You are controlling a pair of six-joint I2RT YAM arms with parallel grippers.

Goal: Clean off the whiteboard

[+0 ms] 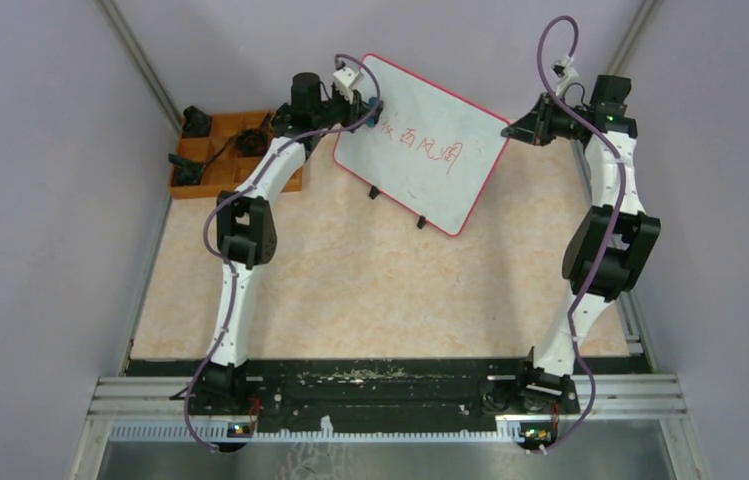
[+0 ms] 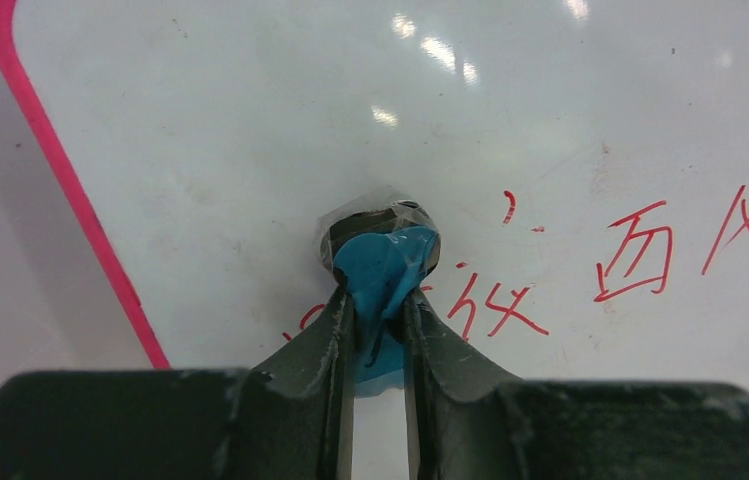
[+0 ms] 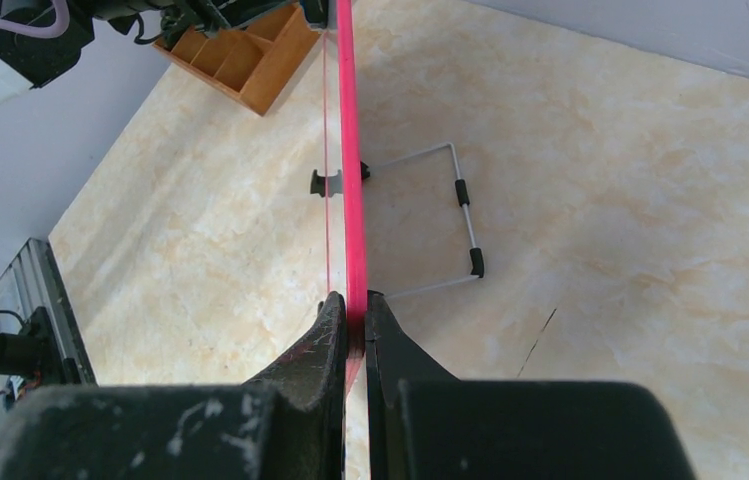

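Well left of the whiteboard (image 1: 430, 190): an orange tray (image 1: 212, 190) with compartments, dark odds and ends in several of them, too small to tell apart. Between tray and whiteboard, the left arm, bent over toward the board's upper left corner.

At that corner, the left claw (image 1: 378, 110) (image 2: 380, 300), pinching a blue eraser (image 2: 385, 262) between fingers drawn nearly together. Dark round tip under a clear wrap, set against the board's white face, inside the pink frame (image 2: 60, 170) and at the left end of the red writing (image 2: 635, 255).

Whiteboard itself standing on the table (image 1: 350, 290), toward the far side from the arm bases, turned at an angle, caught between the two claws. White face, rounded corners, one row of red characters across the middle. Two black feet (image 1: 374, 192) along the lower edge, resting on the table.

At the board's right edge, the right claw (image 1: 510, 128) (image 3: 354, 305), pressed together on the frame, one finger on each face. From that wrist, board seen edge-on as a thin pink line; one black foot clipped low on it; behind the board, a wire stand (image 3: 462, 190) folded out and resting on the table.

Right of the whiteboard, the right arm, angled in from the table's right side.
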